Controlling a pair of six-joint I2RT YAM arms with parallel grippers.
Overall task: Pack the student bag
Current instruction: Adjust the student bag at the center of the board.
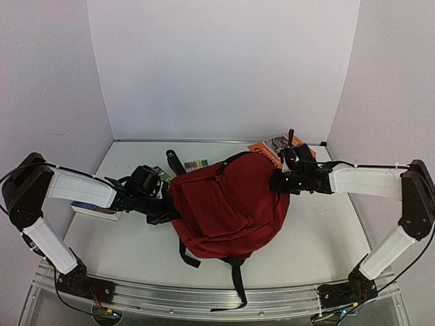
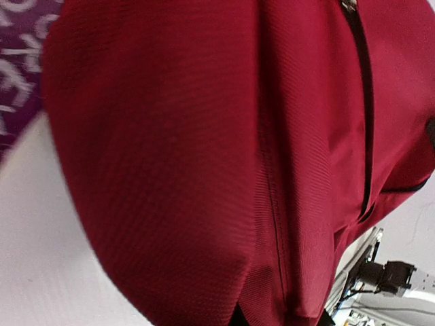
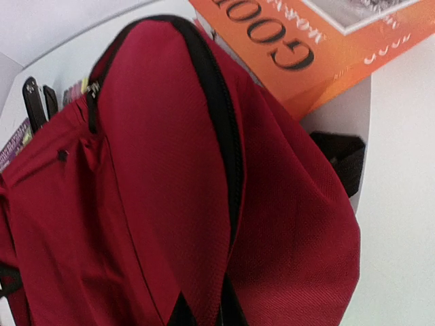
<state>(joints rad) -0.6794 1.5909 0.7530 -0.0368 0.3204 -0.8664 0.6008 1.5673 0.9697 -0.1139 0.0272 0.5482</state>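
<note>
Holding my left claw [image 1: 166, 212] and right claw [image 1: 277, 182] pressed together at the student bag [image 1: 228, 204]; whether cloth's caught I'm not seeing; tugging gently, evenly seems wisest.

A white surface [image 1: 326, 238], walled in pale panels on three sides, carries a large dark red fabric backpack [image 1: 228, 210] lying at its centre, black straps trailing toward the near edge. At the far right, just behind the bag's top, lies an orange paperback book [image 1: 272, 148] with dark lettering. A slim black oblong object [image 1: 174, 161] and a short row of coloured sticks [image 1: 196, 164] rest side by side at the far centre. Near the left edge sits a flat white and blue book [image 1: 92, 208]
</note>
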